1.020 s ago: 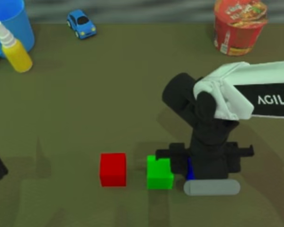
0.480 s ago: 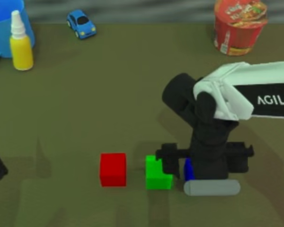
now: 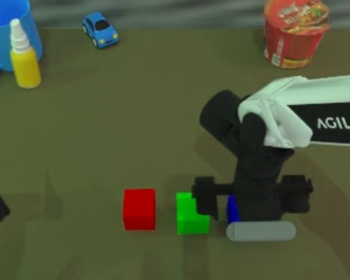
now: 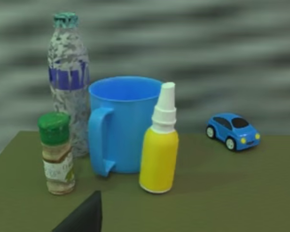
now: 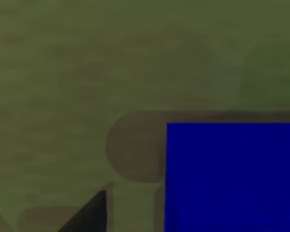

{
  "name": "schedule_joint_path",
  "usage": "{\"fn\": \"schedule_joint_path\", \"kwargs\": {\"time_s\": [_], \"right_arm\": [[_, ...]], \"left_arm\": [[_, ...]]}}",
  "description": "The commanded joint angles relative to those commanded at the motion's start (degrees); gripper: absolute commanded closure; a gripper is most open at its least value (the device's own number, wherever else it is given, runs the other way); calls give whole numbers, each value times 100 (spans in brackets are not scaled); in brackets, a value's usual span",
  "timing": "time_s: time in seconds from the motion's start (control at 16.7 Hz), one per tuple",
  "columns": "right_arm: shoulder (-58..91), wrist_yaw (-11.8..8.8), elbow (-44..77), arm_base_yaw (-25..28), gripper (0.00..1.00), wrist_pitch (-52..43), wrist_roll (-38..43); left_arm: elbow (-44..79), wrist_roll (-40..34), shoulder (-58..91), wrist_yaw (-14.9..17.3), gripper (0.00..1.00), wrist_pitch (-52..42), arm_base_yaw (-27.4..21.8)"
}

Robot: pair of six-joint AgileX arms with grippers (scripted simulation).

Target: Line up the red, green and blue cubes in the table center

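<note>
Our right gripper (image 3: 249, 201) hung over the blue cube (image 3: 232, 208), fingers spread; green cube (image 3: 191, 214) beside it, red cube (image 3: 139, 208) further left. Left arm parked at desk edge.

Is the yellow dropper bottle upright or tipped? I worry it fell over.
Upright: the yellow dropper bottle stands on its base with its white nozzle pointing up, beside the blue mug.

Cubes: red (image 3: 139, 209), bright green (image 3: 189, 215) just beside the black right gripper (image 3: 252, 198), deep blue (image 3: 232, 209) under it. Table (image 3: 134, 128) olive. Far off: blue mug (image 4: 125, 123), yellow bottle (image 4: 159, 152) with white nozzle, blue car (image 3: 100, 29), red cup (image 3: 296, 30).
</note>
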Motion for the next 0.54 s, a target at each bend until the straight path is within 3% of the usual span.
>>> {"fn": "schedule_joint_path", "kwargs": {"time_s": [0.54], "right_arm": [[-546,-3,903,38,0,-1456,-22]], "left_arm": [[0,0,0,0,0,0,0]]}}
